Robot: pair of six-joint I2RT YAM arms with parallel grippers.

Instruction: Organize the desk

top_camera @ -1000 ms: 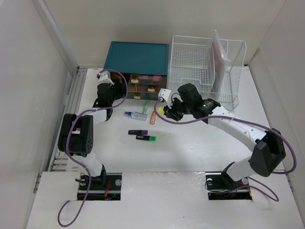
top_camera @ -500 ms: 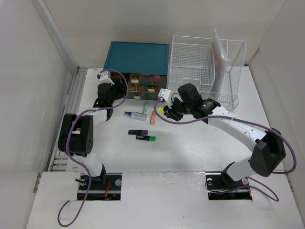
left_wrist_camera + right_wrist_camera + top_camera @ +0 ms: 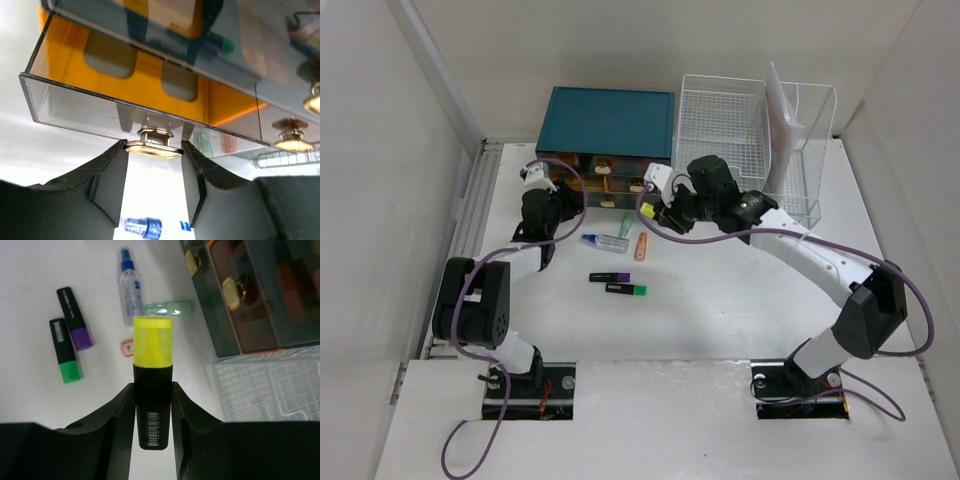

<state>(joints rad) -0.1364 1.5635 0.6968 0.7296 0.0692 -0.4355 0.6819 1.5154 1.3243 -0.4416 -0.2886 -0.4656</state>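
At cabinet point(image 3: 610, 122) front, L jaws clamped on drawer knob point(image 3: 153, 146), R jaws clamped on yellow highlighter point(image 3: 153, 390).

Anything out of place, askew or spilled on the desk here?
Nothing spilled or damaged. A purple highlighter, a green highlighter, a spray bottle and a small orange item lie scattered at odd angles on the desk before the teal cabinet.
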